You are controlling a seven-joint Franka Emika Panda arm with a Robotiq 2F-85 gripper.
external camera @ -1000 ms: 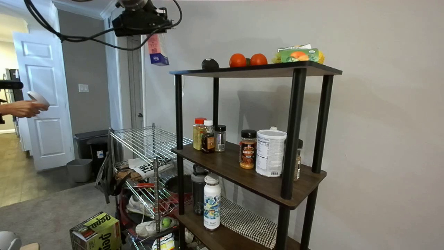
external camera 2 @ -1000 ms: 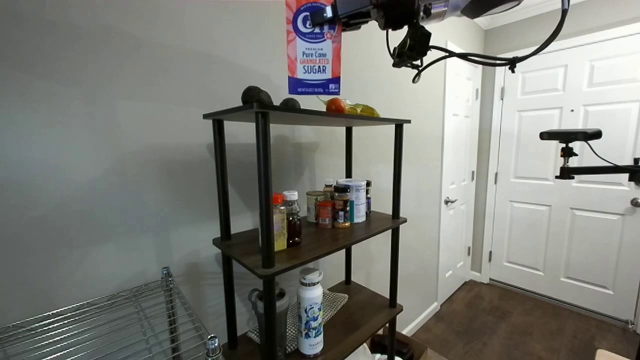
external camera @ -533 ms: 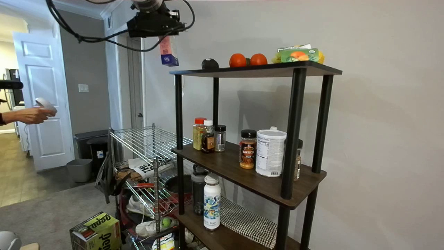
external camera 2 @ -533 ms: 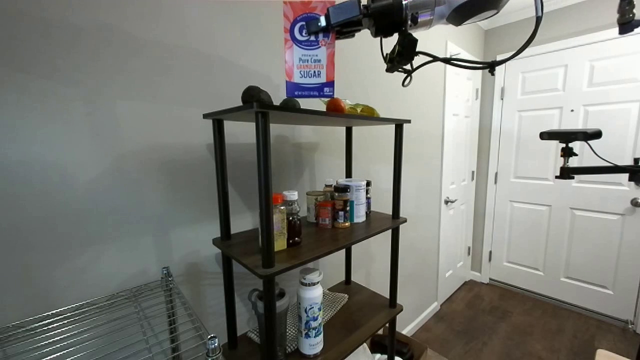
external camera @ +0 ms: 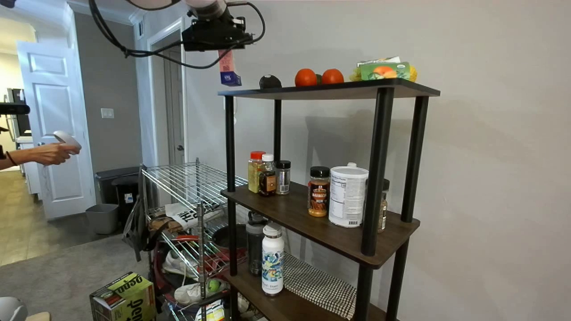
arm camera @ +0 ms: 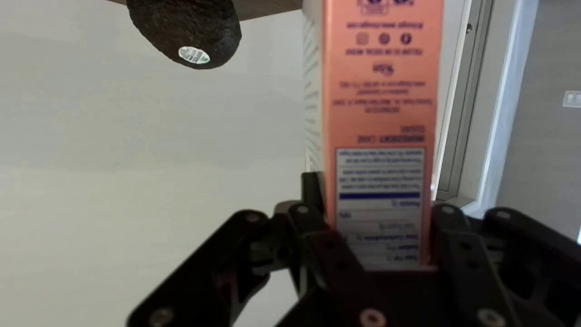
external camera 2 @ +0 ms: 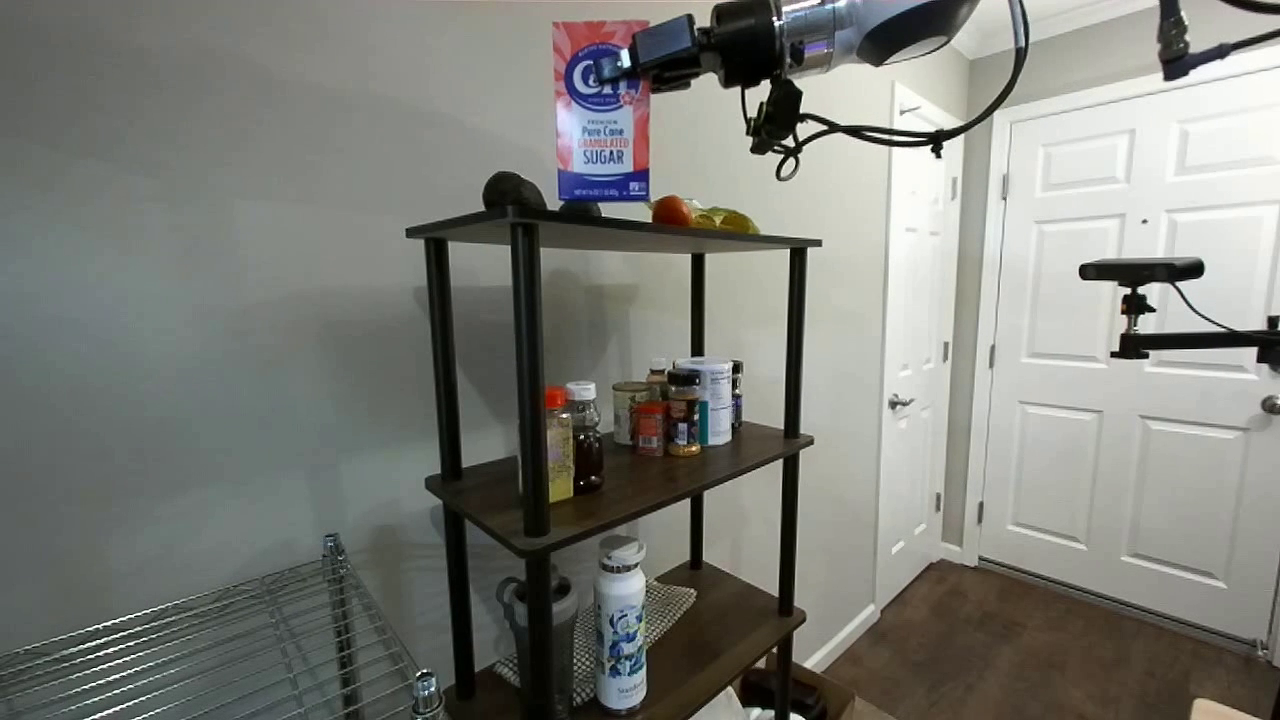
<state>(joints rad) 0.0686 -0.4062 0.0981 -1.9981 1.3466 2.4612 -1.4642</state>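
My gripper point(external camera 2: 625, 68) is shut on a pink, white and blue sugar box point(external camera 2: 603, 145), one finger on each broad face. The box is upright; its narrow side point(arm camera: 381, 100) faces the wrist camera. In an exterior view the box point(external camera: 230, 78) shows below the dark wrist, by the left end of the shelf's top board point(external camera: 312, 92), its base a little higher than the board. It partly covers a small avocado point(external camera 2: 580, 208). Another avocado point(external camera 2: 514, 192) lies left of it. An avocado with a sticker point(arm camera: 195, 32) shows in the wrist view.
Tomatoes point(external camera: 306, 77) and a green fruit package point(external camera: 386, 70) lie on the top board. The middle board point(external camera 2: 640, 490) holds spice bottles and a white canister point(external camera: 349, 196). A white bottle point(external camera: 272, 261) stands on the lower board. A wire rack point(external camera 2: 200, 630) stands beside the shelf.
The arm and the held sugar box have moved rightward in one exterior picture, and leftward and down in another, bringing the box closer to the top board. The shelf items have not moved.
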